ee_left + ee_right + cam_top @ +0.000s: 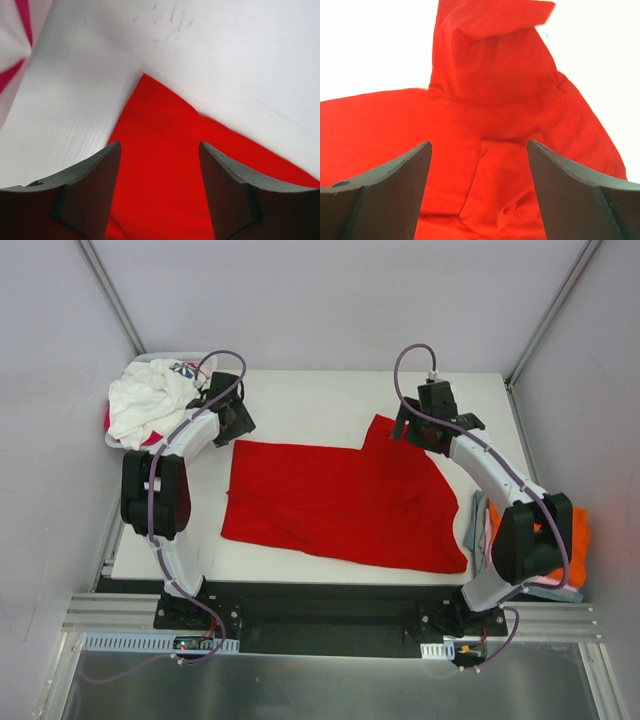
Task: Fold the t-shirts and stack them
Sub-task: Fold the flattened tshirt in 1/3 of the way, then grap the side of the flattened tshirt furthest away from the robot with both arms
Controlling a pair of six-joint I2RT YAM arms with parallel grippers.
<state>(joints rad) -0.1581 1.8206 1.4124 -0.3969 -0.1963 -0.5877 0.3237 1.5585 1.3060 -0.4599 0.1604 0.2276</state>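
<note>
A plain red t-shirt (340, 502) lies spread flat on the white table, one sleeve sticking out at its far right. My left gripper (237, 422) is open and empty above the shirt's far left corner (150, 150). My right gripper (418, 428) is open and empty above the far right sleeve (492, 65). A white printed t-shirt (148, 400) is heaped at the far left, with magenta cloth (22, 20) under it. An orange t-shirt (577, 540) and a blue-grey one (473, 522) lie stacked at the right edge.
The white basket (112, 440) under the heaped shirts stands at the table's far left corner. White enclosure walls close in on the left, back and right. The table's front edge (300, 575) runs just above the arm bases.
</note>
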